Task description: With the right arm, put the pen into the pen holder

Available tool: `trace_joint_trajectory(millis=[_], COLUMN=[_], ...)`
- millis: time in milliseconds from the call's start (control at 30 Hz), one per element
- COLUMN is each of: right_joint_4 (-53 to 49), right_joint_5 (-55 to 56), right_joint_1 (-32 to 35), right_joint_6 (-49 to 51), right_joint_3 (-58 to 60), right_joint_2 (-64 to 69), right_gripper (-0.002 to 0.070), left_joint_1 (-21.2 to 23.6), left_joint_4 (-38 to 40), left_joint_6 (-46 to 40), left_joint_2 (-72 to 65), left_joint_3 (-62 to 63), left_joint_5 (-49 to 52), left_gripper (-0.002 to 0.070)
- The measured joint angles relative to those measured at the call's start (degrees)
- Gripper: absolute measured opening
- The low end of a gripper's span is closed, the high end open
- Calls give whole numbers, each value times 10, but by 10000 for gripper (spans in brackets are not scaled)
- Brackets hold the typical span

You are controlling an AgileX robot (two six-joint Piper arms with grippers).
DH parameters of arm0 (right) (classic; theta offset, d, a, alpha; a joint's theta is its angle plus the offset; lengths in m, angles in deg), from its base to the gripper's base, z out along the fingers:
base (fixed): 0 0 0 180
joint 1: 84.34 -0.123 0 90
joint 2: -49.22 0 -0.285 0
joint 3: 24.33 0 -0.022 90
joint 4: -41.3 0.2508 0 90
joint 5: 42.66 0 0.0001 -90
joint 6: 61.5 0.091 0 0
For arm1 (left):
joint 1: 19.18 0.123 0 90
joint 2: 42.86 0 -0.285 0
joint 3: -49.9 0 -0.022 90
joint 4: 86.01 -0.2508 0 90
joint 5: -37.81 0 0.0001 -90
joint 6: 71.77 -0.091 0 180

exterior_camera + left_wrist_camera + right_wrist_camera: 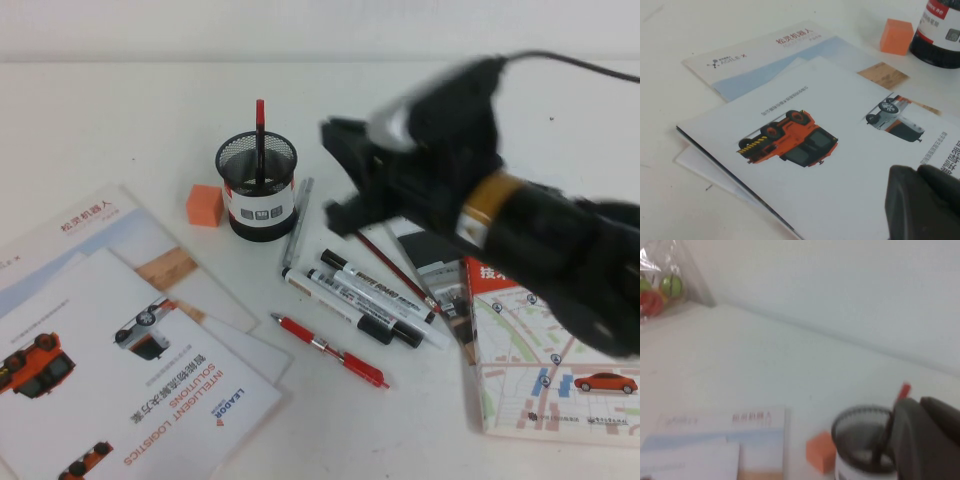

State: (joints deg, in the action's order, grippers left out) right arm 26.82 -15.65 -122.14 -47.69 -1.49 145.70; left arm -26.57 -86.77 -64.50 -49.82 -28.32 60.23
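Pen [260,140] with its thin black barrel and red tip stands upright inside the pen holder [258,187], the black mesh cup with a white label band.

Nearest the robot, brochures [110,370] lie fanned on the white table [120,110], with a map booklet [555,355] to the right. The left gripper [922,202] hovers low over the brochures; whether its fingers are open or closed cannot be told.

Between the brochures and the booklet lie a red pen [330,350] and black-capped markers [375,295].

Farther off, an orange block [204,204] sits just left of the holder. The right gripper [345,175] hangs above the table, right of the holder, empty, fingers spread apart.
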Motion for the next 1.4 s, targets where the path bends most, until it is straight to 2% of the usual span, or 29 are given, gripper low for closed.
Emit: trace_joint_trajectory(millis=[133,300,633,867,1000,1200,1400], right_joint_4=[-8,-30,-35,8,39,93,132], right_joint_5=[-3,-5,14,137,207,276,300], right_joint_1=[0,0,0,0,0,0,0], right_joint_6=[-9,-12,-13,-15,-49,-120,-162], right_joint_3=[99,164,282,392,432,457,459], right_joint_2=[-90,-187,-243,-244,-245,-259,-265], right_gripper=[-19,-19,-19,-19,-19,-19,-19], left_joint_1=[0,0,0,0,0,0,0], left_joint_4=[0,0,0,0,0,0,0], left_joint_6=[0,0,0,0,0,0,0], left_joint_2=[0,0,0,0,0,0,0], left_joint_3=[0,0,0,0,0,0,0], left_joint_5=[0,0,0,0,0,0,0], left_gripper=[-2,-2,-2,-2,-2,-2,-2])
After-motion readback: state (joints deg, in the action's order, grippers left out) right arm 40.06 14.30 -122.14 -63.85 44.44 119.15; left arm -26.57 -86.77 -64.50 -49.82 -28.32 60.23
